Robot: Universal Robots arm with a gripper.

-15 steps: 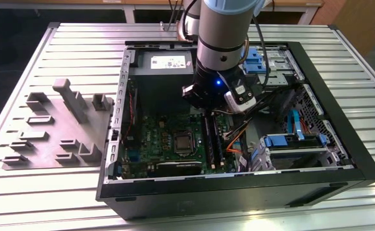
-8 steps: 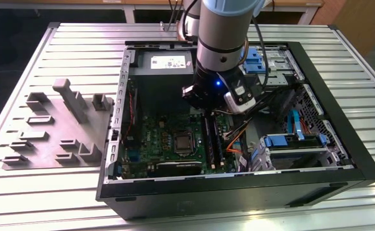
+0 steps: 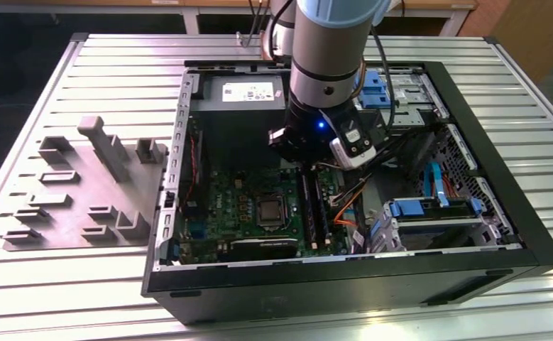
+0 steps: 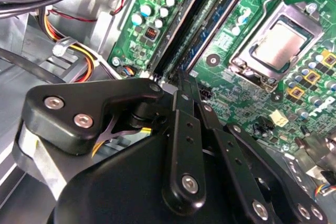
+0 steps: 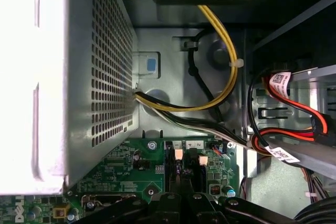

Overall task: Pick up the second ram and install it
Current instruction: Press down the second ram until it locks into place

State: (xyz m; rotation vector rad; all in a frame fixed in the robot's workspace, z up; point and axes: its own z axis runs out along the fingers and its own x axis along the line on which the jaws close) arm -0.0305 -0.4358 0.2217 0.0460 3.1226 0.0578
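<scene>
Standing next to the rig, I watched the arm reach down into the open computer case (image 3: 503, 234), which lay on its side on the slatted metal table (image 3: 58, 284). The gripper (image 4: 181, 74) sat right over the memory slots (image 3: 314, 206), just to the exterior view's right of the processor socket (image 3: 272, 210). In the second wrist view its black fingers (image 4: 185, 108) looked pressed close together, tips angled down at the near end of the slot strips (image 4: 210, 9). I couldn't tell whether the second ram (image 4: 181, 73) was actually pinched between them; only a thin dark edge showed at the tips, lined up with the slots, so my guess was that the stick was being seated or pushed home there.

That vertical, nose-down pose made sense to me: a stick has to go straight into its slot, and the cables (image 5: 220, 77) and the perforated power supply box (image 5: 89, 77) crowd the far end of the board.

The grey parts fixture (image 3: 86, 185) at the exterior view's left looked bare of any green sticks, as far as I could see.
</scene>
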